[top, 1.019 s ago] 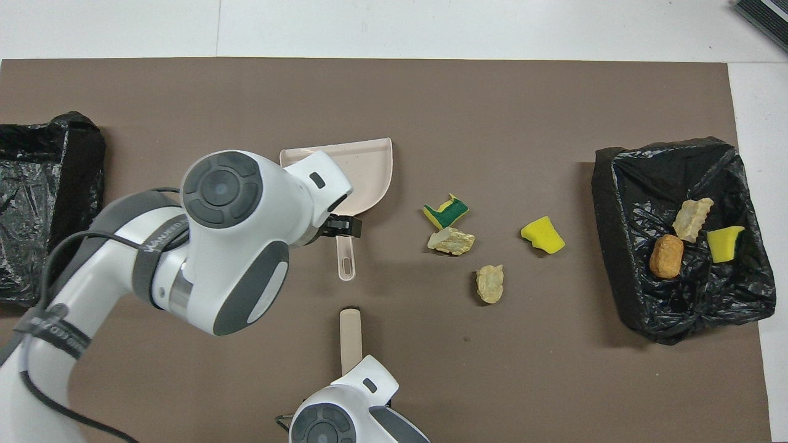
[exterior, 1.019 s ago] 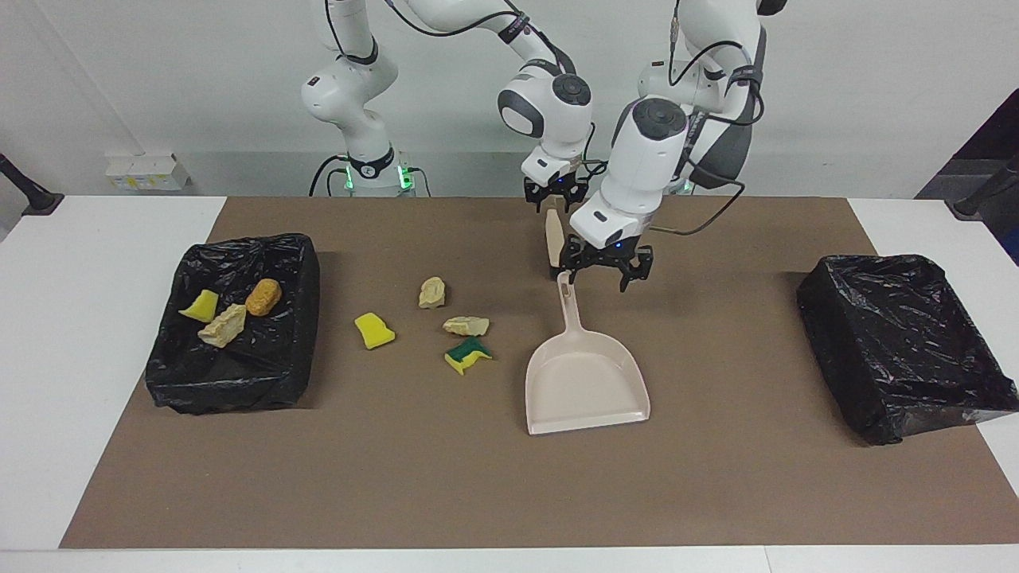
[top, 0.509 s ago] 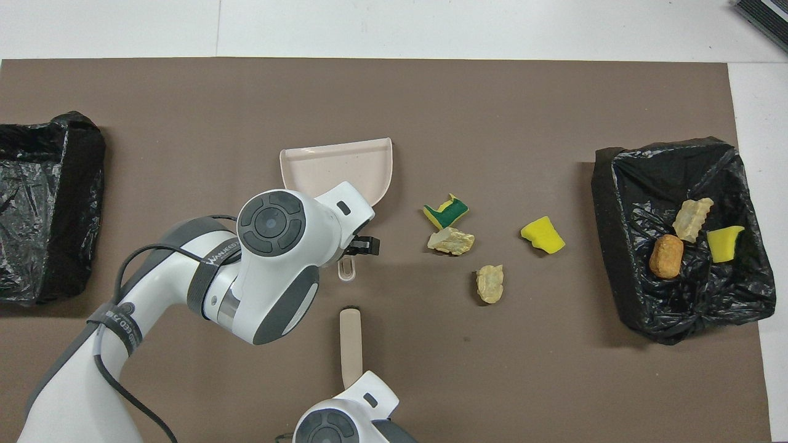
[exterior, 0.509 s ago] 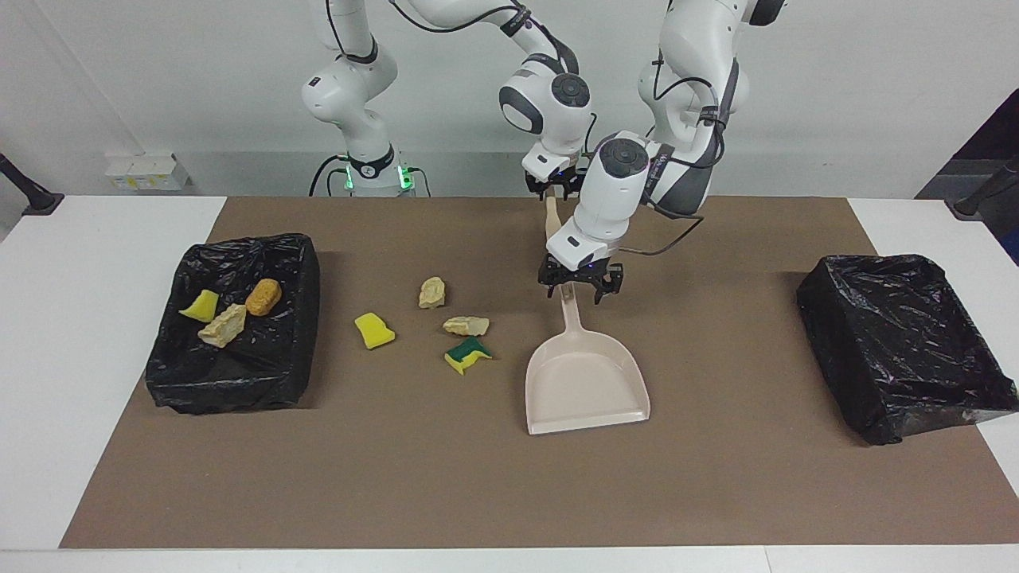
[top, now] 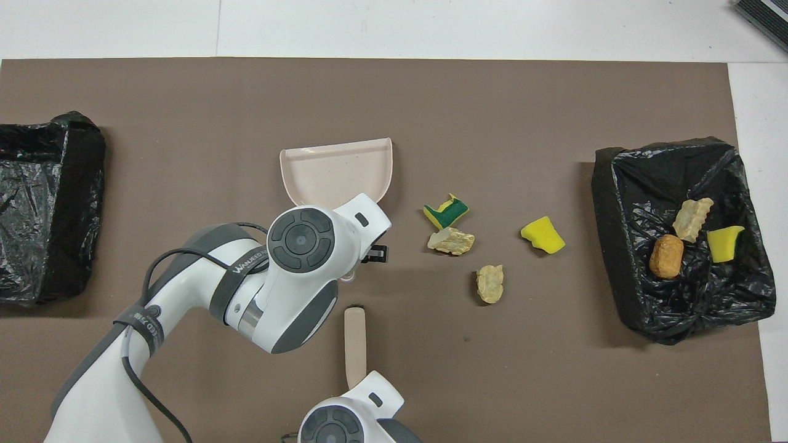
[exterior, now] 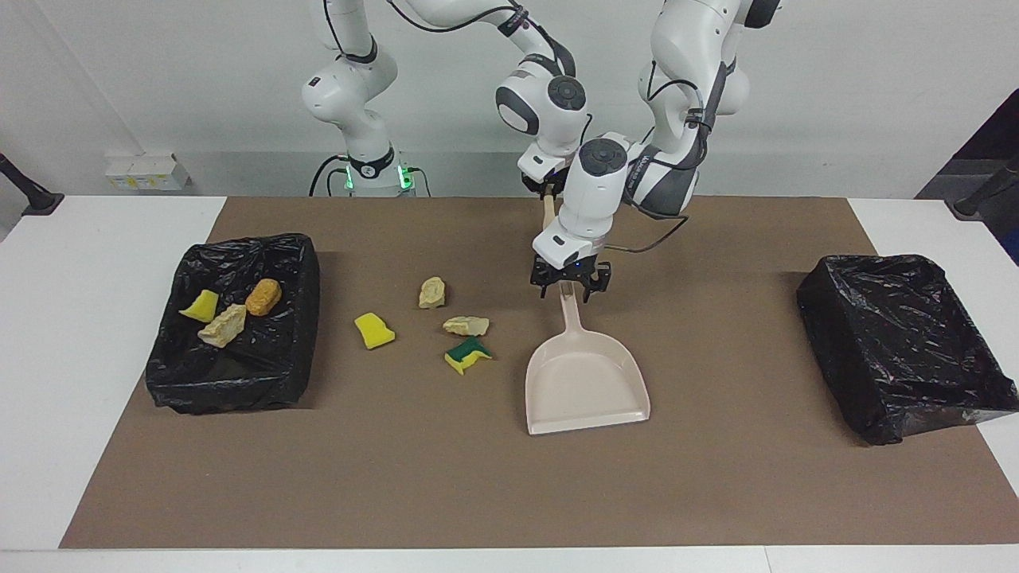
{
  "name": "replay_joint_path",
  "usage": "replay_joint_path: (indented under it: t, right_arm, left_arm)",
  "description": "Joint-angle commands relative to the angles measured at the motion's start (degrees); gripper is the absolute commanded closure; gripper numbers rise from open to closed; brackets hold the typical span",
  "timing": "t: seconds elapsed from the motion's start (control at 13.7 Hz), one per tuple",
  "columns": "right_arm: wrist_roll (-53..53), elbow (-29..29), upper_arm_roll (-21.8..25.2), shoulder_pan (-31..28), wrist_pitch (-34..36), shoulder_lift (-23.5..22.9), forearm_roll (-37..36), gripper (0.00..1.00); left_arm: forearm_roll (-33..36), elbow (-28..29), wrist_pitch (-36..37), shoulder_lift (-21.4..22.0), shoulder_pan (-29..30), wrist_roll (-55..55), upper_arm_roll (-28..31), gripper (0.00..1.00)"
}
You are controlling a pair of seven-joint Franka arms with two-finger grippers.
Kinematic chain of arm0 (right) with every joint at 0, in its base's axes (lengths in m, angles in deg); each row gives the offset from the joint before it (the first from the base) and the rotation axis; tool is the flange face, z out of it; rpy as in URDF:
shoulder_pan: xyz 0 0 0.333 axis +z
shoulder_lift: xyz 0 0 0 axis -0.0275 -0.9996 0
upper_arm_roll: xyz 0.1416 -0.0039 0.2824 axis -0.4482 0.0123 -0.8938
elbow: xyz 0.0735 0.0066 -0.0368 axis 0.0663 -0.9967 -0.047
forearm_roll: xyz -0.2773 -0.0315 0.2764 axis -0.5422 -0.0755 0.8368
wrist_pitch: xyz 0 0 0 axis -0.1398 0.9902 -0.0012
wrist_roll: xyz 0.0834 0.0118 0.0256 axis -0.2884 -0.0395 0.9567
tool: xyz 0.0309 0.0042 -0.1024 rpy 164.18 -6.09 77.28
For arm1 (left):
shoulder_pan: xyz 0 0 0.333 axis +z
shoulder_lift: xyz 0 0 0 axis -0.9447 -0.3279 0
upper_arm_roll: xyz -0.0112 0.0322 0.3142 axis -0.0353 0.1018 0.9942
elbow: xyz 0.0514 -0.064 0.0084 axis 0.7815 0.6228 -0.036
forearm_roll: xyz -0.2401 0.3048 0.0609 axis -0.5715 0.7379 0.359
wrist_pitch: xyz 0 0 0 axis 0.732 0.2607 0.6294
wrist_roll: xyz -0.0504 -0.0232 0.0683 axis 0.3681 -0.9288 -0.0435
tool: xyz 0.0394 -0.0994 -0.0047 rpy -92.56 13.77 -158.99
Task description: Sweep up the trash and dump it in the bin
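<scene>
Left hand straddles the dustpan handle, fingers apart. Right hand, largely hidden, apparently closed on the brush. Trash: four scraps on the table, three in the bin.

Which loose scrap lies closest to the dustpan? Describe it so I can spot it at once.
Start at the beige dustpan in the middle of the brown mat. Four scraps lie on the mat beside it, toward the right arm's end. The closest is the green-and-yellow sponge piece, the only scrap with dark green on it.
</scene>
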Motion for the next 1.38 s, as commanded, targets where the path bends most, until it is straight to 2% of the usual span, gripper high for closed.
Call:
replay_joint_path:
  t: [0.0, 0.07, 0.15, 0.29, 0.36, 0.51, 0.65, 0.8, 1.09, 1.31]
  right_arm:
    - [2.2, -0.8, 0.0, -3.5, 4.3, 2.2, 1.4, 1.0]
    - [2.3, -1.2, 0.0, -4.6, 5.3, 3.5, 1.1, 1.0]
    - [3.6, -2.5, 0.0, -5.7, 5.8, 5.1, 1.1, 1.0]
    - [8.3, -6.8, 0.0, -8.2, 6.7, 10.2, 1.1, 1.0]
    - [10.0, -8.6, 0.0, -9.4, 7.9, 12.4, 1.0, 1.0]
    - [12.8, -10.3, 0.1, -12.3, 9.6, 15.4, 0.3, 1.0]
    - [16.1, -10.7, 0.1, -16.2, 12.2, 18.1, -0.7, 1.0]
    - [19.7, -10.3, 0.2, -20.9, 14.9, 20.4, -2.0, 1.0]
    - [28.5, -6.7, 0.3, -29.9, 17.0, 20.1, -2.5, 1.0]
    - [33.8, -2.2, 0.3, -34.3, 17.0, 16.9, -6.5, 1.0]
  left_arm:
    - [1.6, 1.1, -2.3, -0.5, -1.3, -2.2, 0.7, 0.25]
    - [1.7, 1.1, -2.2, -0.5, -1.2, -2.2, 0.7, 0.39]
    - [1.7, 1.0, -2.1, -0.5, -1.3, -2.2, 0.8, 0.59]
    - [4.3, 0.6, -1.5, -0.5, -1.3, -2.3, 0.7, 0.87]
    - [4.4, 0.5, -1.0, -0.1, -1.2, -2.1, 0.7, 0.97]
    - [4.9, -0.2, 2.1, 1.4, -0.6, -1.6, 1.2, 1.0]
    - [9.5, -1.9, 9.2, 2.7, -0.5, -0.7, 1.0, 1.0]
    - [10.8, -2.2, 10.1, 5.0, 0.2, 5.3, 1.4, 1.0]
    - [10.6, -2.0, 15.3, 6.9, 2.2, 29.6, 1.3, 1.0]
    - [10.4, -2.0, 14.5, 6.7, 3.3, 58.9, 1.2, 1.0]
